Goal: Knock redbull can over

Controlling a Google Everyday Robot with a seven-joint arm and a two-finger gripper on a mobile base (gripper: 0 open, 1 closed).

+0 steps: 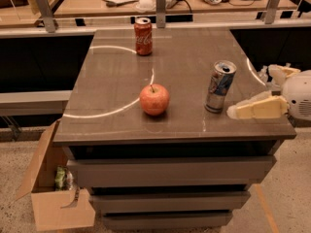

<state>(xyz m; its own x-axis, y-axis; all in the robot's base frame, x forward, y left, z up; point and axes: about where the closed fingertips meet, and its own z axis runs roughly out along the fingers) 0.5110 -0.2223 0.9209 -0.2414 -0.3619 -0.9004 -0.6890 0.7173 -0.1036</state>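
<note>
Redbull can upright, my tool moving in from its right, no contact yet.

Redbull can [219,86] stands front-right on the surface [107,76], tab end up, near the right edge. My tool [245,111] hovers at that edge, tip level with the can's upper part and just beside it. I read that as lined up for a grasp. The tool's fingers are apart. Apple [154,99] is left of the can and apart from it, so toppling leftward could hit it. Coca-Cola can [143,29] is far back and out of the way. Its white script on red looks like Coca-Cola. The Redbull label shows blue and silver, with no text I can read.
</note>
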